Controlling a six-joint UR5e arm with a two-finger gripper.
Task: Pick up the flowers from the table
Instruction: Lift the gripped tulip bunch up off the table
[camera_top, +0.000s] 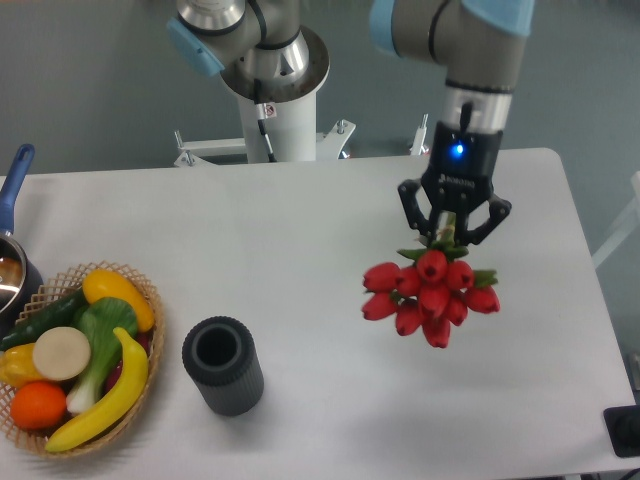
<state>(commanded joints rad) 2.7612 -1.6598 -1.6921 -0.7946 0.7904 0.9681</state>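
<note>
- Over the right half of the bench (300, 260), the claw (453, 236) pointed down at a slant, its two fingers pinched on the green stem end of the flowers (430, 297).
- The flowers hung heads-down below the fingers, the red buds clustered together. The lowest buds cleared the bench.
- To the left, well apart from the flowers, a dark ribbed cylinder (222, 365) stood upright with its mouth open.
- Further left, a wicker basket (148, 300) held toy produce, a banana (105, 395) and a leafy vegetable (100, 345) among it. The blue handle of a pot (14, 175) showed at the edge.
- Judgement: the grasp appeared made and the lift was the step in hand.
- Judgement: the next move called for a steady carry across with the pinch held firm, since the heavy head could slip from the thin stems.
</note>
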